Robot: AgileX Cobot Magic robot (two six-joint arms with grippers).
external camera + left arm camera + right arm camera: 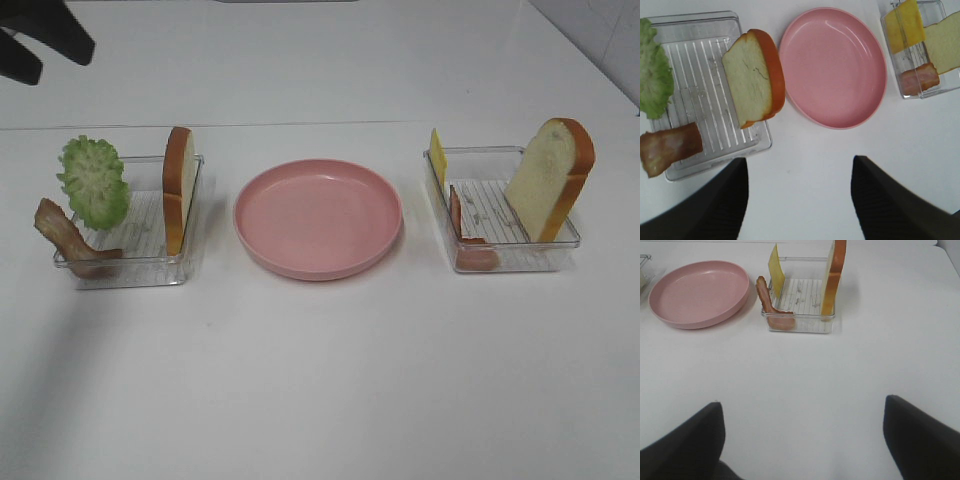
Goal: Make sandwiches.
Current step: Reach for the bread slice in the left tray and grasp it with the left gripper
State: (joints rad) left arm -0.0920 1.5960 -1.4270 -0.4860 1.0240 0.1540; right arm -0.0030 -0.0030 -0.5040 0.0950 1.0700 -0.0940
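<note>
Two grippers hang empty over the white table (320,380). The left gripper (799,165) has its jaws partly open with nothing between them, and the right gripper (802,402) is spread wide, with only bare tabletop showing between its fingers. Ahead of the left gripper, a little toward the left tray (715,30), stands the left bread slice (752,77). It is up on its edge against the tray wall next to the plate (318,215), its broad faces turned sideways and its long axis running front to back along that wall. Further out in the same tray are the lettuce (652,75), upright at the outer side, and the left bacon strip (670,147), propped over the near outer corner. The right gripper sits well back from the right tray (800,327), where the right bread slice (832,280) leans tilted at the outer end, the cheese (775,265) stands at the end near the plate, and the right bacon strip (767,302) slumps at the near corner. The pink plate lies between the two trays and holds nothing, so no sandwich has been started. A bread slice probably goes down first, and the left arm looks nearer to one. To take that slice across its thin dimension, the jaws would need to straddle the crust from above, closing side to side.
</note>
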